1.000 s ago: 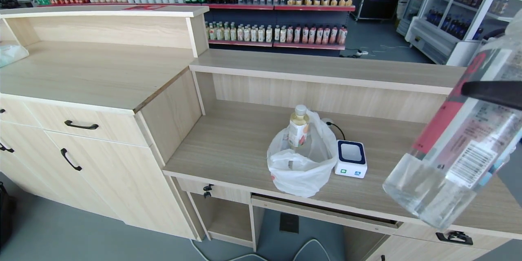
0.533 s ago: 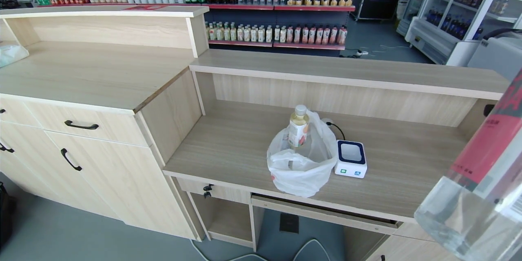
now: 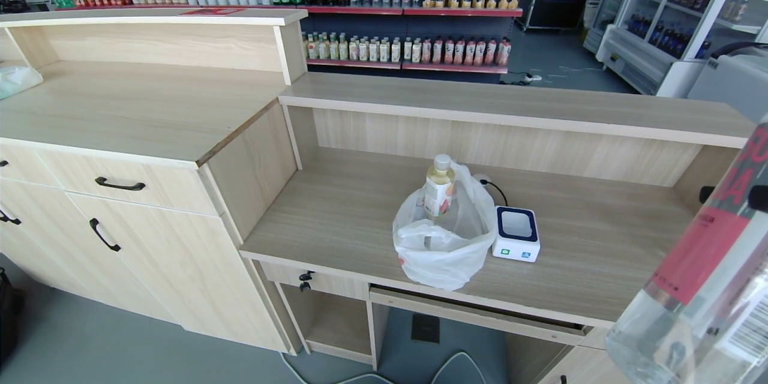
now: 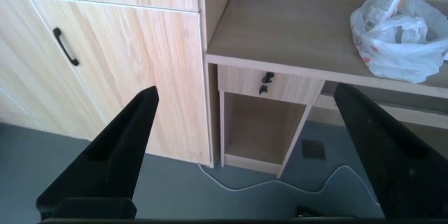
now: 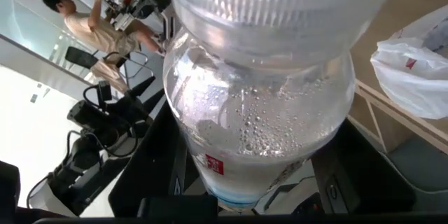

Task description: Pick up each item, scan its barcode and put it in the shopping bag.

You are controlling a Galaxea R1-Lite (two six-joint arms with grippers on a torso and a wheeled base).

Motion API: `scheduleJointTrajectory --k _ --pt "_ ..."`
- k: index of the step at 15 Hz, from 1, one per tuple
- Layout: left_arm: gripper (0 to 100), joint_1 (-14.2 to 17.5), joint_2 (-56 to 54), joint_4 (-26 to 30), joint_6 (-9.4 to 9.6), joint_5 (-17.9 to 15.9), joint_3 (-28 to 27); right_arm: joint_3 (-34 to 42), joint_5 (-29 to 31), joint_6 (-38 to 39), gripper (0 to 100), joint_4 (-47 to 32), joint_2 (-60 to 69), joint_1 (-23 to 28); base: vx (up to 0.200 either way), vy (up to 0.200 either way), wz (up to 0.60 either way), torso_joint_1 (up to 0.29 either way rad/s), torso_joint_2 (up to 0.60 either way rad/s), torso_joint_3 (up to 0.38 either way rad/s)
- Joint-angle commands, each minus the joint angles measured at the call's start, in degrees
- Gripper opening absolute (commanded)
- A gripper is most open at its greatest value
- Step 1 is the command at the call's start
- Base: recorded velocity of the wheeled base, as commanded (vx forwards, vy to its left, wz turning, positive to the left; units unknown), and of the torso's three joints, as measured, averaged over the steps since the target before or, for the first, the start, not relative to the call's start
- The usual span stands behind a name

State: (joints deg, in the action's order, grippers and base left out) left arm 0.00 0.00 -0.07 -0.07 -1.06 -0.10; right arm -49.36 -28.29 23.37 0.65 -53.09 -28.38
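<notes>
the right hand [image 5: 255, 157] is clamped on a clear plastic water bottle with a red label [image 3: 702, 288], one dark finger on either side, holding it tilted in the air with its base lowest. well apart from this hand, to its left and lower, a white plastic shopping bag [image 3: 444, 246] sits on the light wooden counter [image 3: 360, 210] with a pale tea bottle with a white cap [image 3: 440, 189] upright inside. a white box scanner with a dark-rimmed top [image 3: 516, 233] stands just beside the bag, on the side nearer the right hand. the left hand [image 4: 245, 154] hangs low before the counter's front, fingers apart, gripping nothing; the bag lies ahead and to its right.
</notes>
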Motion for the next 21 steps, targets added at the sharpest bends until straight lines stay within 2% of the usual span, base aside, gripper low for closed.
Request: scheduleJointTrajectory --k 1,14,17,19,21 --pt "100 0.0 0.0 -0.01 -0.01 0.01 0.01 0.05 -0.01 0.01 0 0.06 -0.44 -0.01 0.0 0.0 0.0 0.0 0.0 0.0" --pt "100 0.0 0.0 -0.01 -0.01 0.01 0.01 -0.12 0.08 -1.48 0 0.06 -1.4 0.52 0.0 0.0 0.0 0.0 0.0 0.0" --pt "100 0.0 0.09 -0.01 -0.1 0.01 0.01 0.05 2.89 -6.67 0 1.9 -5.27 4.91 0.0 0.0 0.0 0.0 0.0 0.0" --pt "100 0.0 0.0 -0.01 -0.01 0.01 0.01 1.55 5.35 -11.86 0 8.67 -10.89 11.68 0.0 0.0 0.0 0.0 0.0 0.0" --pt "100 0.0 0.0 -0.01 -0.01 0.01 0.01 5.06 6.59 -23.11 0 16.05 -16.7 18.27 0.0 0.0 0.0 0.0 0.0 0.0"
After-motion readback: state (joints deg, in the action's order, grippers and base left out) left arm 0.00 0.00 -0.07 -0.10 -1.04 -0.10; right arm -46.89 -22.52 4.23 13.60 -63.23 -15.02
